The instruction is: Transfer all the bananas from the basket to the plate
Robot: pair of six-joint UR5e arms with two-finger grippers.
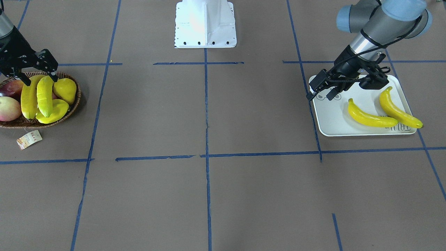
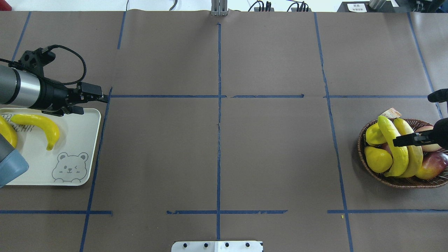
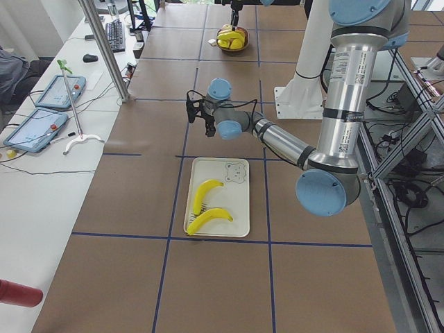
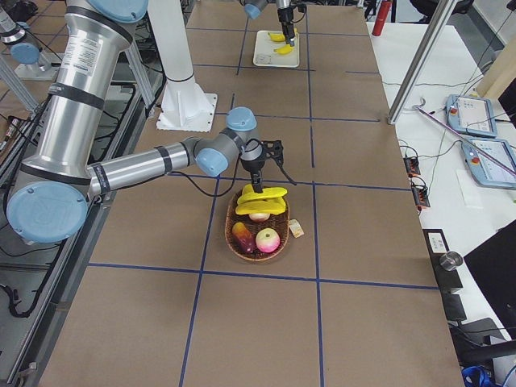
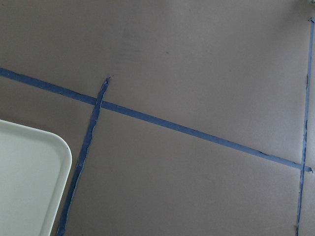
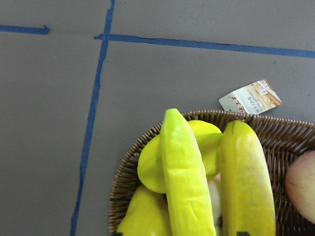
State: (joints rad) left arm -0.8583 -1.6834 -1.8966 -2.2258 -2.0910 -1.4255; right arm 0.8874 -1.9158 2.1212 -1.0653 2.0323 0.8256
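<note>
While two long, curved, glossy yellow toy bananas (image 1: 371,118) (image 1: 397,109) lie on the flat rectangular grey-white plate (image 1: 331,120) with the bear-face print, two more bananas (image 1: 29,97) (image 1: 45,94) lie in the shallow oval dark-brown wicker basket (image 1: 77,97).

Plate: on the robot's left side of the brown paper-covered table (image 1: 244,122). The two bananas there lie side by side, close at one end. The outer one reaches the plate's corner rim with its dark tip.

Basket: on the robot's right side, well apart from the plate. Its two bananas lie side by side on top of the other fruit: a plump yellow pear (image 1: 65,90), a short yellow-green fruit (image 1: 55,112) and round red-and-yellow fruits (image 1: 8,108). A small paper tag (image 1: 29,138) lies on the table just beside the basket.

Right gripper (image 1: 40,75): above the basket, fingers spread apart over the upper ends of the two bananas, clamped on nothing. Whether a finger touches a banana cannot be told.

Left gripper (image 1: 323,91): raised by the plate's edge toward the table's middle, fingers apart and empty, clear of both plate bananas. Its wrist view shows only one plate corner and blue tape lines (image 5: 197,133) on the table.
</note>
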